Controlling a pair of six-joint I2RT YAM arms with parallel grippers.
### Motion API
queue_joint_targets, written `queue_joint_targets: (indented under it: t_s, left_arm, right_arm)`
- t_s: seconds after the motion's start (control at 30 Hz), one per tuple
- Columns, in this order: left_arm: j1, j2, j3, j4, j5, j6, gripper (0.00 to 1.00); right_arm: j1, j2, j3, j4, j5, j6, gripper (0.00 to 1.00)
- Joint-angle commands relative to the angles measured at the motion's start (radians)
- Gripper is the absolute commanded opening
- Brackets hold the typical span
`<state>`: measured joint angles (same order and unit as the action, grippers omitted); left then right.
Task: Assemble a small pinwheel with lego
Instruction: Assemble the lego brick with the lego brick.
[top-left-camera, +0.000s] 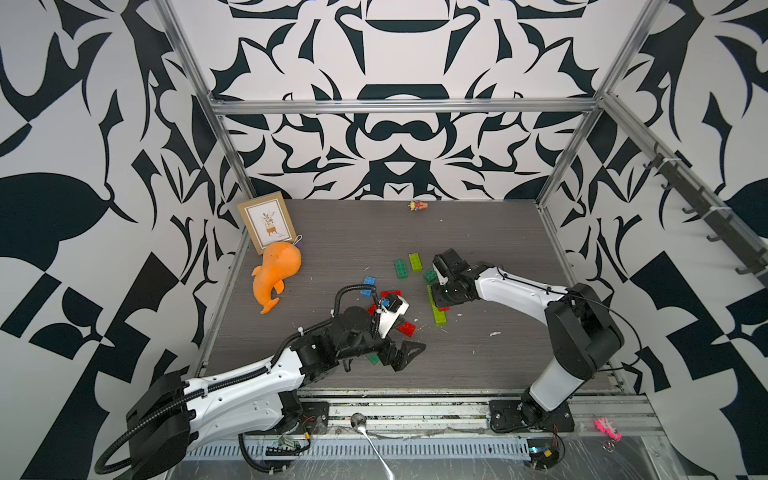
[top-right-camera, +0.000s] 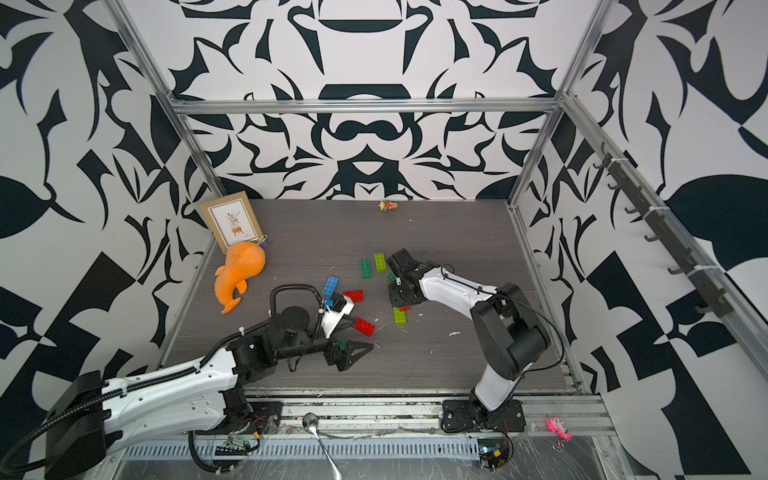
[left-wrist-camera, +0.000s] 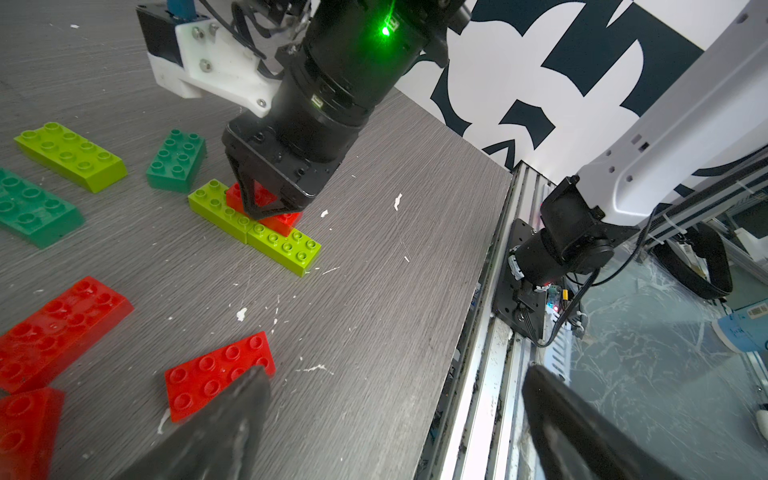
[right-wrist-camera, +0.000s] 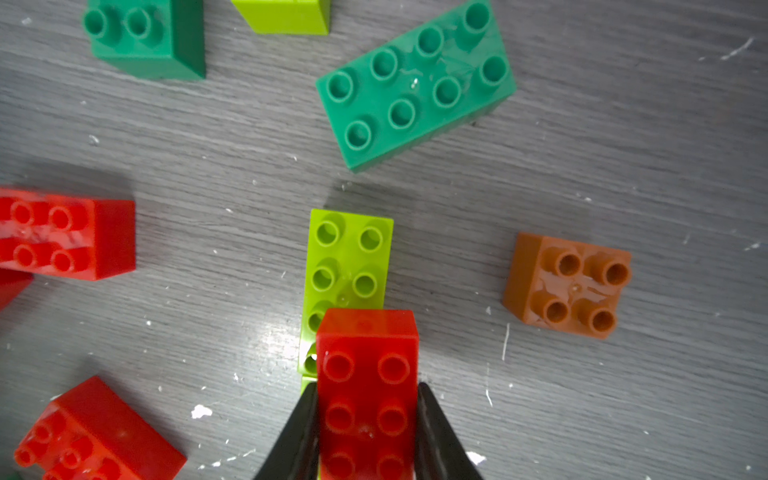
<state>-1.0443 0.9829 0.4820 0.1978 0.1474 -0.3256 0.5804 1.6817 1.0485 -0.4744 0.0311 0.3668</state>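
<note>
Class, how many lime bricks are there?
3. One lime brick beside a dark green brick; a lime pair end to end under the red brick in the right gripper. Others may be hidden.

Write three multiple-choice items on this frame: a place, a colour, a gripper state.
1. The red studded plastic brick in the right gripper sits: A) on two lime plastic bricks laid end to end; B) on a blue brick; C) beside the whale toy.
2. The small square plastic brick near them is: A) blue; B) orange; C) lime.
3. The left gripper is: A) shut on a red brick; B) shut on a green brick; C) open, empty.
1A: red overlaps the lime pair. 2B: orange in the right wrist view. 3C: jaws wide apart, nothing between.
</note>
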Motion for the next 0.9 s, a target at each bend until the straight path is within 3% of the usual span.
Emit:
queue_joint_targets:
  t_s: [0.0,0.87]
  left_arm:
    - [0.004,-0.007,-0.011,0.017,0.014,-0.013,0.99]
    - [0.004,-0.006,-0.011,0.021,0.021,-0.015,0.99]
  right_arm:
    - [0.001,-0.009,0.011,-0.009,0.025,0.013,0.0]
    - [0.003,0.07,-0.051,-0.043,0.023,0.083,0.0]
